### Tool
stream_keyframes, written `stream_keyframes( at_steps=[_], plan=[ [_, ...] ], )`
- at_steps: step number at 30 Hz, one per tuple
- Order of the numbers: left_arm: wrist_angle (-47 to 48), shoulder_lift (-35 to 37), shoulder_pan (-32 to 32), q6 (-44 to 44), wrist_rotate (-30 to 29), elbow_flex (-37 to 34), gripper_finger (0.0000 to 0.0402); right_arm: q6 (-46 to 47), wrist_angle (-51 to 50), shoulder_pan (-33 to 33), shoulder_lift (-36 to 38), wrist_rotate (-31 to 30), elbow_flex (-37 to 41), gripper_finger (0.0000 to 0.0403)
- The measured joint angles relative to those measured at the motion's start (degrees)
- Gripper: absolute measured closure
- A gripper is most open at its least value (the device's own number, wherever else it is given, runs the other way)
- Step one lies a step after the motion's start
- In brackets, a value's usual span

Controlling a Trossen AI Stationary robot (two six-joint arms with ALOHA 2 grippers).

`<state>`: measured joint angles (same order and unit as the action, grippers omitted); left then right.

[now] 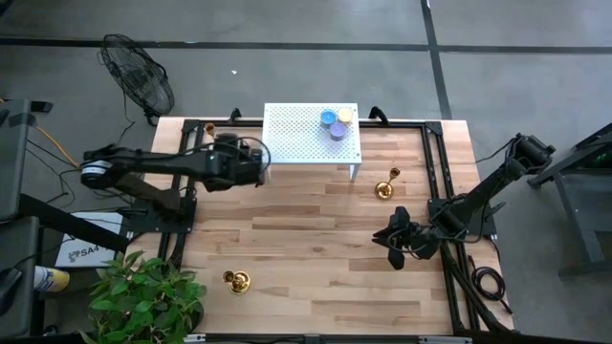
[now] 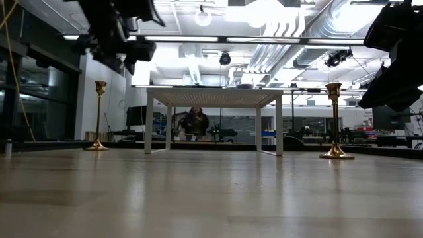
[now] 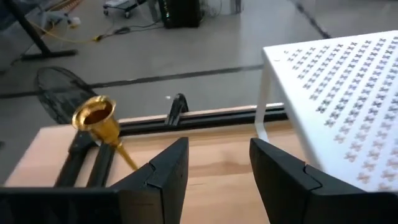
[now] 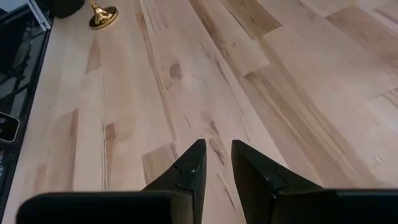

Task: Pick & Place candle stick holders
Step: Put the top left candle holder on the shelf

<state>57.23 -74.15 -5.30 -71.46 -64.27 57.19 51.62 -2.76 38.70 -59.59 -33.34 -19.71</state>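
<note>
Three gold candle stick holders stand upright on their round bases. One (image 1: pixel 385 186) is right of the white table's near leg and also shows in the low view (image 2: pixel 335 119). One (image 1: pixel 234 280) is near the front left and also shows in the right wrist view (image 4: pixel 102 15). One (image 3: pixel 99 121) is at the far left by the black rail and also shows in the low view (image 2: pixel 99 116). My left gripper (image 1: pixel 263 167) (image 3: pixel 217 168) is open and raised beside the white table's left edge. The far-left holder's stem passes outside one of its fingers. My right gripper (image 1: pixel 390 241) (image 4: pixel 217 152) hovers over bare wood at the right, with a narrow gap between its fingers.
A small white perforated table (image 1: pixel 311 134) stands at the far middle, with blue, purple and yellow candles (image 1: pixel 337 122) on top. Black frame rails (image 1: pixel 435 172) run along the tabletop's sides and far edge. A potted plant (image 1: pixel 143 296) overhangs the front left corner. A fan (image 1: pixel 139 76) stands beyond the table.
</note>
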Motion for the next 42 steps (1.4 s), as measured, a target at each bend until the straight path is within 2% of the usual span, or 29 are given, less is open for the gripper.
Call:
stream_keyframes(
  at_steps=[3, 9, 19, 24, 28, 34, 37, 42],
  plan=[
    [-2.9, 2.2, 1.7, -2.3, -2.3, -4.6, 0.0236, 0.0, 0.1, 0.0, 0.0, -0.3, 0.0, 0.0332],
    [-2.6, 3.7, 5.5, -9.6, -6.6, -10.8, 0.0236, 0.0, 0.0, 0.0, 0.0, -0.6, 0.0, 0.0332],
    [5.9, 3.6, 6.1, -25.2, -5.9, -14.5, 0.0236, 0.0, 0.0, 0.0, 0.0, -0.6, 0.0, 0.0332],
    [8.5, 3.6, 6.1, -28.1, -7.2, -14.5, 0.0233, -0.1, 0.0, 0.0, 0.0, -0.6, 0.0, 0.0332],
    [9.0, 3.6, 5.1, -27.7, -7.7, -14.5, 0.0206, -0.2, 0.0, 0.0, 0.0, -1.0, 0.0, 0.0332],
    [8.8, 3.6, -0.4, -28.0, -3.2, -14.5, 0.0131, -0.1, 0.0, 0.0, 0.0, -1.2, 0.0, 0.0332],
    [8.7, 3.6, -3.2, -28.0, -3.0, -14.5, 0.0100, 0.0, 0.1, 0.0, 0.0, -1.2, 0.0, 0.0332],
    [8.5, 3.6, -6.4, -27.9, -5.1, -14.5, 0.0079, 0.0, 0.4, 0.0, 0.0, -1.2, 0.0, 0.0332]
  ],
)
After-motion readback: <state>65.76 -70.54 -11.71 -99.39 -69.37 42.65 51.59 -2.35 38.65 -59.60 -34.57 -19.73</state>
